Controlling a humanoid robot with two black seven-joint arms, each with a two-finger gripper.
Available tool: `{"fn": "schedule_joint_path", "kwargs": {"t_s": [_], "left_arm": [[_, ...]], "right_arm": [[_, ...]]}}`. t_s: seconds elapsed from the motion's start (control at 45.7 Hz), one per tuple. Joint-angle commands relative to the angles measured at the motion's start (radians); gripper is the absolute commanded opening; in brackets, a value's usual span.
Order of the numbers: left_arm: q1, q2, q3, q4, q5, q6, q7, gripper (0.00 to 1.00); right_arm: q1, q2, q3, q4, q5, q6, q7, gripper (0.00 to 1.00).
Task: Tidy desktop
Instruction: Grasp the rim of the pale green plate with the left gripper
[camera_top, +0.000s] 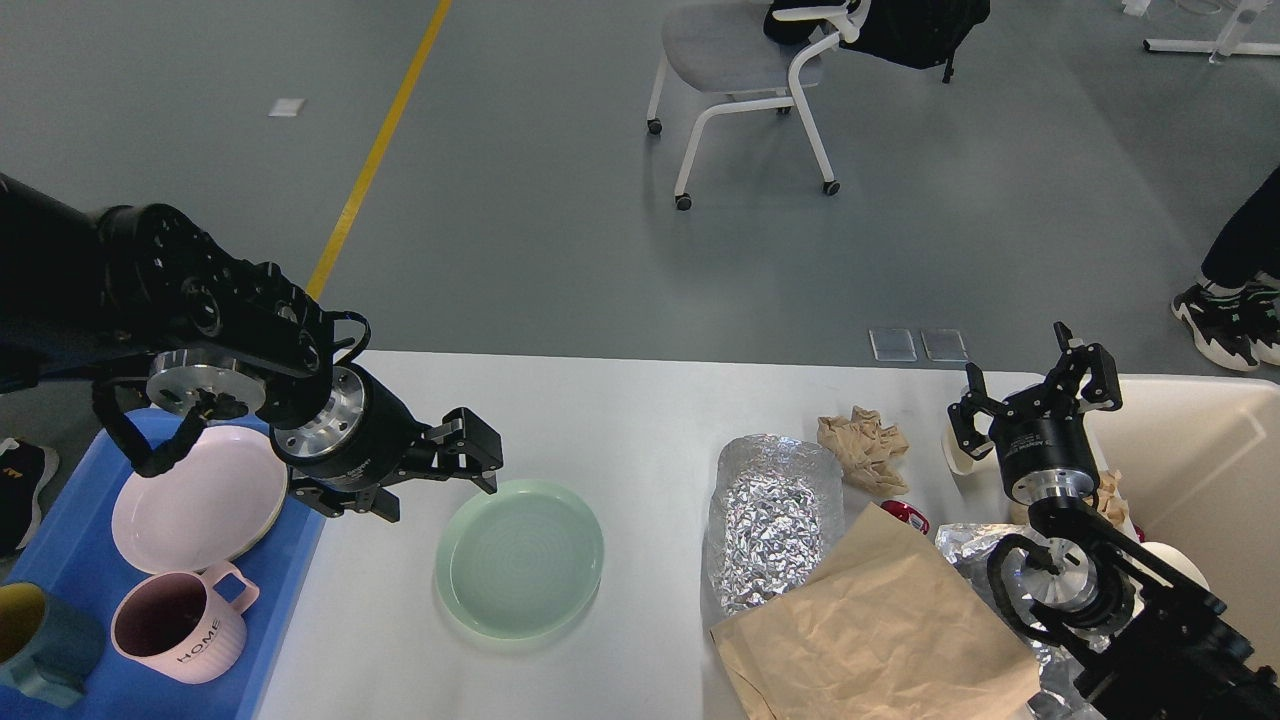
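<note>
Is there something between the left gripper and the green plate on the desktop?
Nothing visible. The left gripper, jaws open, is just left of the green plate, with only bare desktop between them. The foil lies on the plate's far side.

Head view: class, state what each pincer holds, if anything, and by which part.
Nothing is held. The left pincer and the right pincer are both open and empty.

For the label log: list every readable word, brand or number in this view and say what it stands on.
"HOME": on the side of the pink mug in the blue tray.
White lettering on the right claw's wrist housing: too small to read.
White lettering on the left claw's wrist housing: too small to read.
Nothing else is legible.
</note>
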Motion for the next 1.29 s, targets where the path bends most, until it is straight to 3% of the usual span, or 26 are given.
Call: {"fn": "schedule_joint_path", "kwargs": {"t_s": [0.0,0.197,0.306,0.701,0.941,1.27], "left_arm": [[0.122,-0.012,-0.011,0.045,-0.139,0.070,0.003,0.86],[0.298,-0.018,-0.060,0.094,-0.244,0.266,0.001,0.87],[0.404,-0.055,-0.095,0.119,-0.230,0.332,0.001,0.89],[0.533,-0.080,-0.095,0.244,-0.152,0.343,0.007,0.91],[0.559,-0.075,-0.095,0.251,-0.161,0.366,0.004,0.91],[0.636,-0.071,-0.126,0.278,-0.222,0.493,0.001,0.86]], "right_arm": [[0.000,-0.001,0.000,0.000,0.000,0.000,-0.001,1.00],[0.000,-0.001,0.000,0.000,0.000,0.000,0.001,1.00],[0.000,0.001,0.000,0.000,0.000,0.000,-0.001,1.00],[0.000,0.001,0.000,0.000,0.000,0.000,0.001,1.00],[0.000,0.001,0.000,0.000,0.000,0.000,-0.001,1.00],[0.000,0.001,0.000,0.000,0.000,0.000,0.001,1.00]]}}
